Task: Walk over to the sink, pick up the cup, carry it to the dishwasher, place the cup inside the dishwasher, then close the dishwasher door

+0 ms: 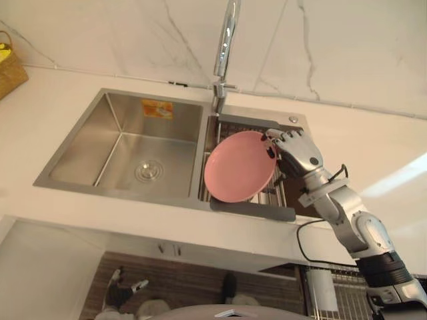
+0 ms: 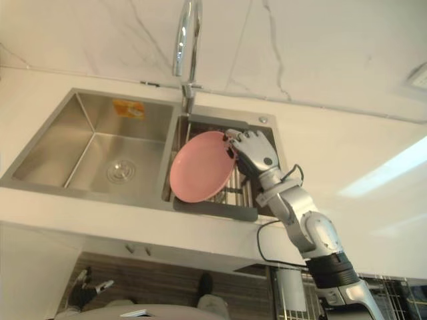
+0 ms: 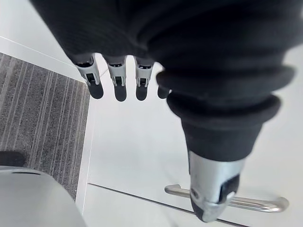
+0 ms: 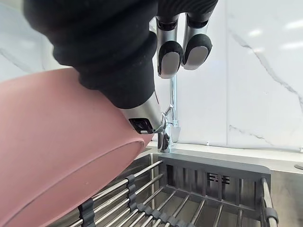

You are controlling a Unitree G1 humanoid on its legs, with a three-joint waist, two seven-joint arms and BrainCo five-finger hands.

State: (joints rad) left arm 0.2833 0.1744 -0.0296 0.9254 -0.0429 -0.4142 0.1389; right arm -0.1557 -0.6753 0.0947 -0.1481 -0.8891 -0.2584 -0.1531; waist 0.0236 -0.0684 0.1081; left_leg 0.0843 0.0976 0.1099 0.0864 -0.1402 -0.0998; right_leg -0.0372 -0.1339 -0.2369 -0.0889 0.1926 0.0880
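Note:
No cup is in sight; the thing held is a pink plate [image 1: 239,168]. It stands tilted on edge over the dish rack [image 1: 285,197] in the sink's right half. My right hand [image 1: 298,151] grips the plate's upper right rim. In the right wrist view the thumb [image 4: 142,113] is at the plate's underside [image 4: 47,142] and the two fingers [image 4: 182,52] in view are clear of its edge. My left hand [image 3: 118,82] hangs low in front of a white cabinet, fingers straight and holding nothing.
The steel sink [image 1: 79,137] has a bare left basin with a drain, and a tall faucet [image 1: 225,40] stands behind the divider. A wicker basket [image 1: 10,67] sits at the counter's far left. A wire rack [image 1: 340,287] shows below the counter at lower right. A cabinet handle [image 3: 255,203] lies near my left hand.

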